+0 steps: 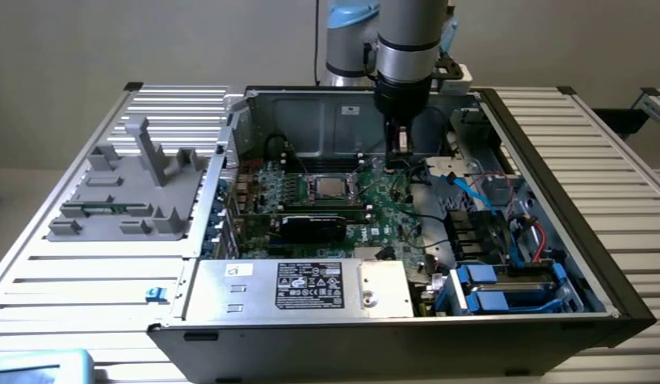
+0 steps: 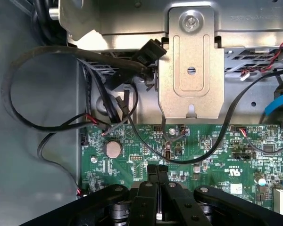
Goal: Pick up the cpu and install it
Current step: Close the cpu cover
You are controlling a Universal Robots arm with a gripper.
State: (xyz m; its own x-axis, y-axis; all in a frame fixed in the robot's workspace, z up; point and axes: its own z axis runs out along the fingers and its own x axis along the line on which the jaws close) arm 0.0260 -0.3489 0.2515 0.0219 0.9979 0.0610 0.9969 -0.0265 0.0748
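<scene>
Nearest in the exterior view is the white slatted metal table and the dark-grey open computer case sitting on it. Just inside the front wall is the silver metal power supply box with a black-and-white label. The blue plastic drive caddies are beside it, to the exterior view's right.

Further in you hit the green motherboard, with the black rectangular graphics card lying across it. Off to the exterior view's left, outside the case, a grey plastic fixture stands on the table.

Right behind the card is the small flat square cpu with the shiny silver-grey top. It lies flat inside the metal-framed socket with nothing touching it.

The black two-finger gripper hangs further back and to the exterior view's right of the cpu, clearly apart from it. It points straight down from the grey-and-blue robot arm. The jaws are pressed together with nothing between them.

Wrist view agrees: the gripper is closed tight over the motherboard. There's a round silver coin cell battery near it, and black cables and a bare metal bracket beyond.
</scene>
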